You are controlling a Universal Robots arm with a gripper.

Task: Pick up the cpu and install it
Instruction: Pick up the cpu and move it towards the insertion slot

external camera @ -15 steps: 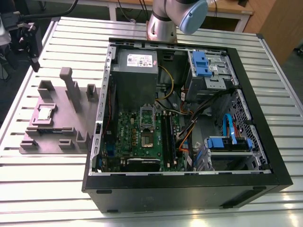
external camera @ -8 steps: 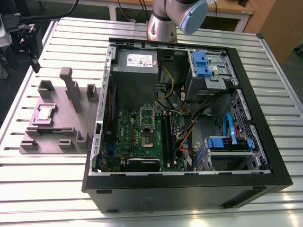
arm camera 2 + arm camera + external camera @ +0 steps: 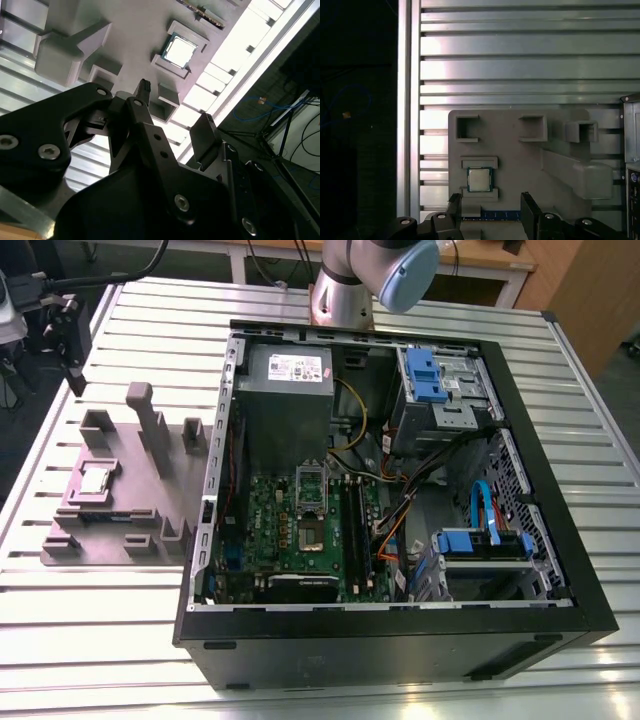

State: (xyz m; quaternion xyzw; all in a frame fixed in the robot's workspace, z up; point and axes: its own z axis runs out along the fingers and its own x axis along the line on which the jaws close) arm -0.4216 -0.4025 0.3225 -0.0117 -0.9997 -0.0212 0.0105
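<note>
Now the gripper (image 3: 492, 207) hangs over the cpu (image 3: 479, 180), jaws spread wide and holding nothing.
In both wrist views the cpu (image 3: 180, 51) lies flat, silvery top up, seated between two raised bars (image 3: 479, 162) on the grey fixture plate (image 3: 515, 165), with the dark jaws apart from it and not touching it. In the exterior view the fixture plate (image 3: 130, 495) rests on the slatted metal bench (image 3: 130, 640) near the bench edge at the exterior view's left, just beside the open computer case (image 3: 400, 640). The cpu (image 3: 95, 480) is well apart from the green board (image 3: 270, 520) inside that case.
</note>
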